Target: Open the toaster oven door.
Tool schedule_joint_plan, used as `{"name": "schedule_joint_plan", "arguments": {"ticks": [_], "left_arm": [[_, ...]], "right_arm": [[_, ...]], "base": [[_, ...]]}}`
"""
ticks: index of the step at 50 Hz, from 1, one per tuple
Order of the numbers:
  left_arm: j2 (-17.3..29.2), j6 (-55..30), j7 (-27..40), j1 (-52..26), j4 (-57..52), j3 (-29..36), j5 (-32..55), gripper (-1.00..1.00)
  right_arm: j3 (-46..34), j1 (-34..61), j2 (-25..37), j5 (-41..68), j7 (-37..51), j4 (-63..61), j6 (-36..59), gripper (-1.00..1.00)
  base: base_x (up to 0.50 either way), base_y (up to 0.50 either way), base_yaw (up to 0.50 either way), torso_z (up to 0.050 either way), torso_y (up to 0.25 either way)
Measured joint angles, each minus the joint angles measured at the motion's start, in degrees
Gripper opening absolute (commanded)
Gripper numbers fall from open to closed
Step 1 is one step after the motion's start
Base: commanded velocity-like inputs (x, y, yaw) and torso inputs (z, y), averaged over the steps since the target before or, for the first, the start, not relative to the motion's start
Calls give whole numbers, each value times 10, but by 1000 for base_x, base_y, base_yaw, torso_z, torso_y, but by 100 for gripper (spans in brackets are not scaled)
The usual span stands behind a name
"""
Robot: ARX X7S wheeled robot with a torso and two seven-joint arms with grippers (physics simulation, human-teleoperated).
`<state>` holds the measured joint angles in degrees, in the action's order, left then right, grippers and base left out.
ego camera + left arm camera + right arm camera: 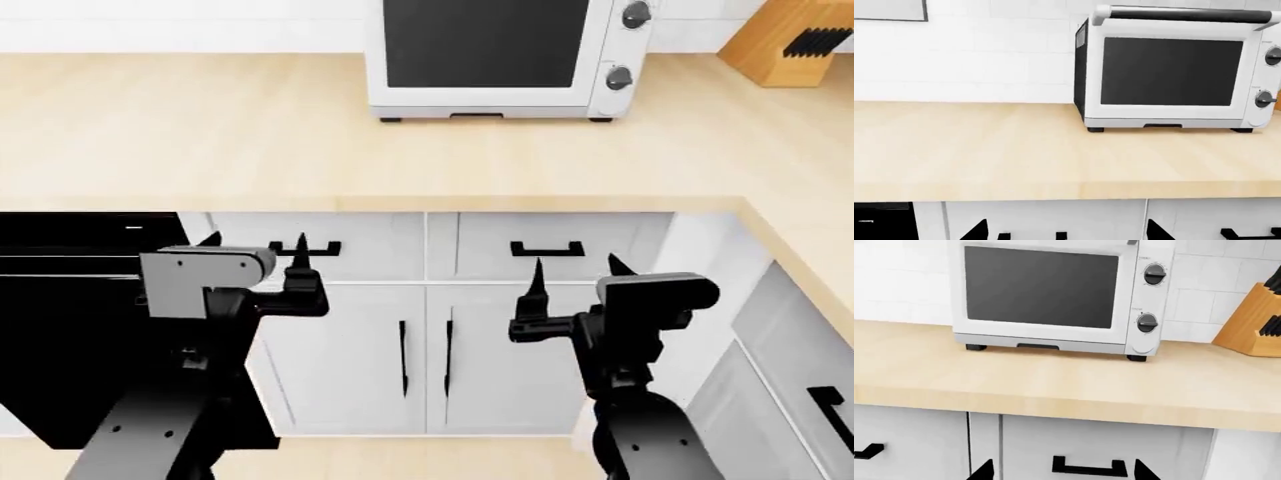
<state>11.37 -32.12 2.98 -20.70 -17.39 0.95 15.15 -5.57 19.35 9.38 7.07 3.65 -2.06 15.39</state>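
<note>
toaster oven [507, 55] shut at the back of the wooden counter [200, 150], its door [483, 45] closed.
left gripper [254, 255] and right gripper [577, 275] hang below the counter edge before white cabinets [347, 340], fingers spread, holding nothing.

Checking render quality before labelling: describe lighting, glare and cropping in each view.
Left wrist view: flat, even light, the white boxy toaster oven sharp, its dark glass door free of glare. Head view: the oven's top is cropped off, faint shadow beneath it. Right wrist view: sharp, handle mostly cut off.
</note>
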Motion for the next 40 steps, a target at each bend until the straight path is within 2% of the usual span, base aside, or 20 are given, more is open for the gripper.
{"name": "schedule_joint_plan", "arguments": {"ticks": [16,36,40], "left_arm": [[30,-68,7,-84,-7,-22,18,100],[43,-93,13,-101,-25,-31,31,100],[47,-95,13,-101,-26,-31,31,100]], "right_arm": [[4,64,31,9,-4,-40,76,100],[-1,79,41,18,-5,-58,102,100],[-2,80,41,20,-5,-59,102,100]], "base": [[0,58,0,0,0],[0,390,0,0,0],[0,87,0,0,0]]}}
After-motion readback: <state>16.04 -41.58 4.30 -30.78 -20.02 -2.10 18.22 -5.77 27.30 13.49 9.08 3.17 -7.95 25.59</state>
